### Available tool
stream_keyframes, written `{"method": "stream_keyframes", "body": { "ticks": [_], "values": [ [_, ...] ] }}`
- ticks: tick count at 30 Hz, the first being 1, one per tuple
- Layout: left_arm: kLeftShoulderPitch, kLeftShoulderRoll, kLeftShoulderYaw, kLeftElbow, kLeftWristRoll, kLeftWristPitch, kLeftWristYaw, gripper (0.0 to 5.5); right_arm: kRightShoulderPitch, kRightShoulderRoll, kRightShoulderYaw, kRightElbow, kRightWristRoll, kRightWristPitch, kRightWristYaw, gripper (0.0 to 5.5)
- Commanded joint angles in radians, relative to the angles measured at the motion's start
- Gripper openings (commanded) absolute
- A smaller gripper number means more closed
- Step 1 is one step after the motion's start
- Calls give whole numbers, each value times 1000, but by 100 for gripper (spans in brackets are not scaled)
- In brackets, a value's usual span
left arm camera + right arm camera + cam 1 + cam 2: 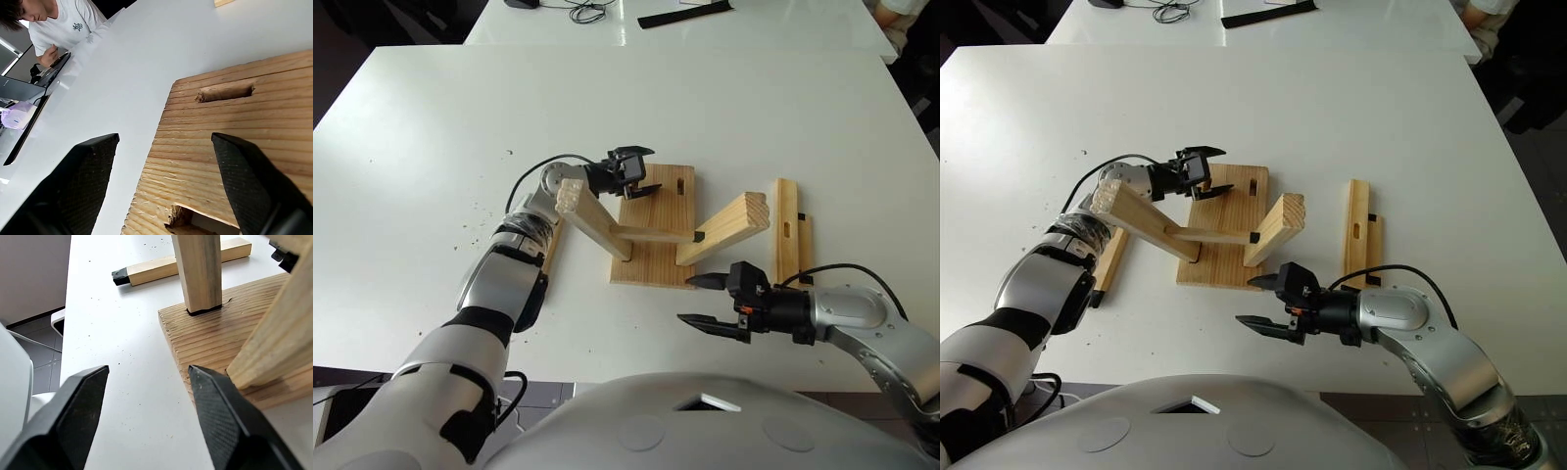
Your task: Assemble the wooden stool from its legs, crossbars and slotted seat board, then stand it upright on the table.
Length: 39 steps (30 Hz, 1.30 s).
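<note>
The slotted seat board (671, 191) lies flat on the white table. Two legs stand in its slots and lean apart: the left leg (592, 220) and the right leg (729, 227), with a thin crossbar (651, 235) between them. My left gripper (636, 171) hovers open over the board's far left corner, where an empty slot (225, 91) shows. My right gripper (713, 302) is open just off the board's near right corner (220, 338), beside the right leg's foot (274, 333). It holds nothing.
Two loose wooden pieces (786, 230) lie side by side right of the board. Another bar (551, 245) lies under my left forearm, left of the board. Wood crumbs (475, 220) dot the table at left. Cables and a black strip (685, 15) lie on the far table.
</note>
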Motion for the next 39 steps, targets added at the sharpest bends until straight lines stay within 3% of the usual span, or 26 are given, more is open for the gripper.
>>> {"method": "stream_keyframes", "body": {
  "ticks": [1, 4, 9, 14, 20, 28, 32, 39],
  "values": [
    [35, 15, -6, 37, 25, 23, -11, 353, -36, -9, 74, 44, -52, 10, -16, 300],
    [59, 30, -21, 32, 34, 5, -40, 353, -71, -10, 171, 148, -196, -32, -64, 300],
    [113, 93, -23, 18, 26, -13, -90, 353, -109, 8, 211, 249, -308, -75, -111, 300],
    [158, 139, -13, -17, -13, -2, -137, 353, -132, 93, 128, 326, -342, -86, -236, 300],
    [231, 168, -7, -145, -86, 43, -207, 353, -226, 297, -33, 376, -283, -50, -406, 300],
    [338, 193, -30, -465, -171, 230, -302, 353, -309, 483, -59, 482, -348, -100, -575, 300],
    [376, 239, -33, -572, -180, 299, -333, 353, -288, 464, -129, 456, -351, -113, -593, 300],
    [456, 307, -12, -808, -236, 485, -360, 353, -108, 298, -196, 205, -313, -43, -467, 300]
  ]
}}
